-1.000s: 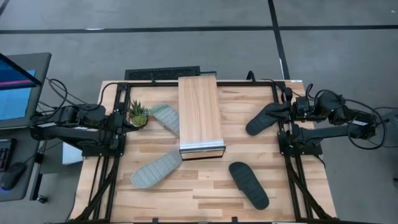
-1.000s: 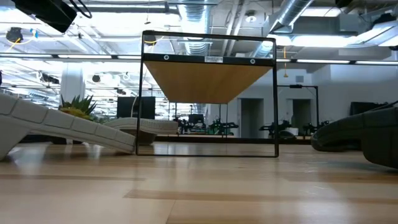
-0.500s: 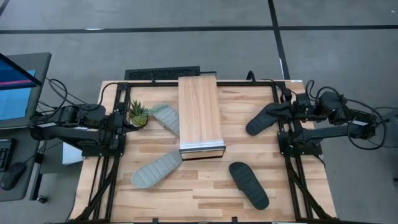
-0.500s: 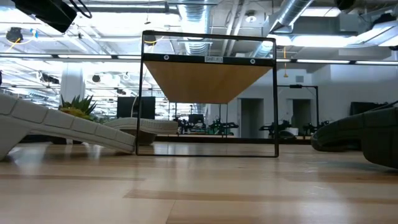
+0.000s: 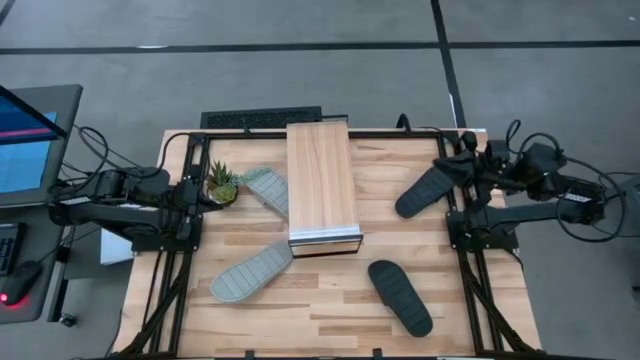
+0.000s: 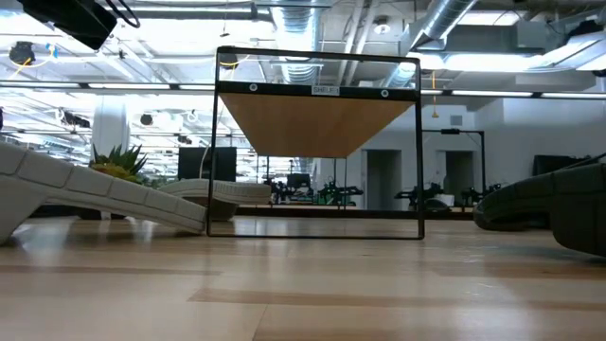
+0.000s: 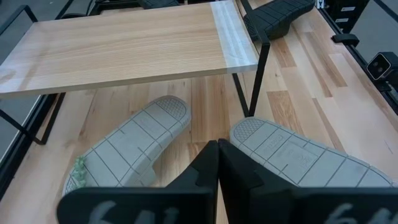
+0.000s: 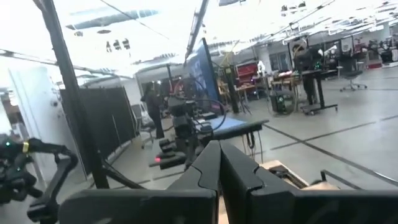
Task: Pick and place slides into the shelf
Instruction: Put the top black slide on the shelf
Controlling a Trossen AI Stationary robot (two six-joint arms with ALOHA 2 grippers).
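Note:
The shelf (image 5: pixel 322 185) is a long light-wood board on a thin black frame (image 6: pixel 317 142), mid-table. One pale grey-green slide (image 5: pixel 266 187) lies sole up by its left side, beside the plant. The other (image 5: pixel 250 272) lies near the shelf's front left corner. One black slide (image 5: pixel 426 190) lies right of the shelf, and another (image 5: pixel 400 297) lies nearer the near edge. My left gripper (image 7: pixel 217 149) is shut and rests at the table's left edge (image 5: pixel 195 195). My right gripper (image 8: pixel 219 149) is shut, at the right edge (image 5: pixel 455 165), by the black slide's far end.
A small potted plant (image 5: pixel 221 183) stands at the far left, beside my left gripper. Black rails (image 5: pixel 180 290) run along both table sides. Bare wood (image 5: pixel 330 310) lies in front of the shelf. A monitor and a desk (image 5: pixel 30 140) stand left of the table.
My right arm has shifted a little toward the far edge, its wrist rising. The slides and the shelf have stayed in place, and my left arm has kept still.

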